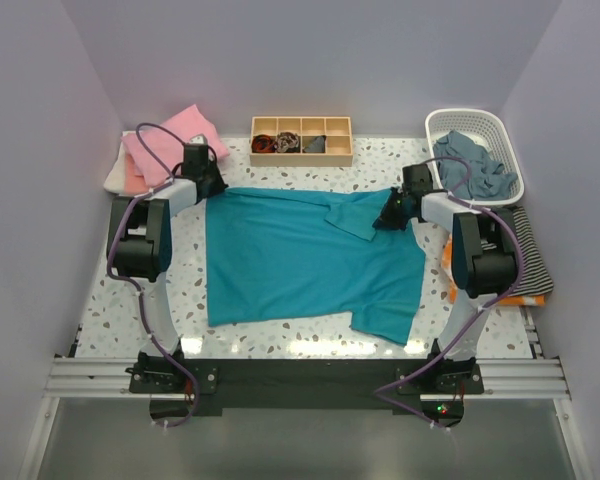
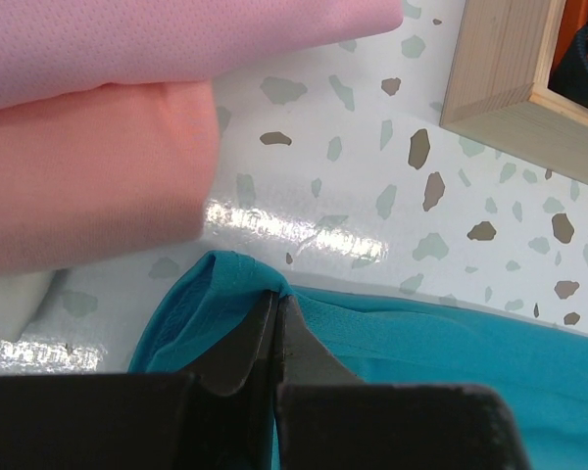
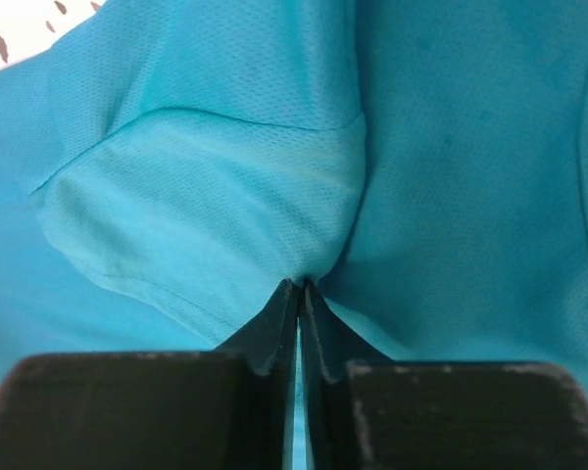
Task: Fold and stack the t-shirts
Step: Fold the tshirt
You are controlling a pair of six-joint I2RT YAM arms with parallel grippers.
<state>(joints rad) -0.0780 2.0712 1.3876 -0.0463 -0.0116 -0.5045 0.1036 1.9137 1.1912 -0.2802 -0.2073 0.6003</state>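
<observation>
A teal-blue t-shirt (image 1: pixel 300 260) lies spread on the speckled table (image 1: pixel 280 335), one sleeve folded inward at the top right. My left gripper (image 1: pixel 208 188) is shut on its far left corner, where the cloth (image 2: pixel 216 294) bunches over the fingertips. At the far right edge my right gripper (image 1: pixel 388 218) is shut on a pinch of the shirt's cloth (image 3: pixel 304 235) near the folded sleeve. Folded pink (image 1: pixel 175 140), peach (image 2: pixel 88 186) and white (image 2: pixel 10 304) t-shirts are stacked at the back left, just beyond the left gripper.
A wooden divided tray (image 1: pixel 301 139) with small items stands at the back centre. At the back right a white basket (image 1: pixel 475 150) holds grey-blue cloth. Striped and orange cloth (image 1: pixel 525 260) lies along the right edge.
</observation>
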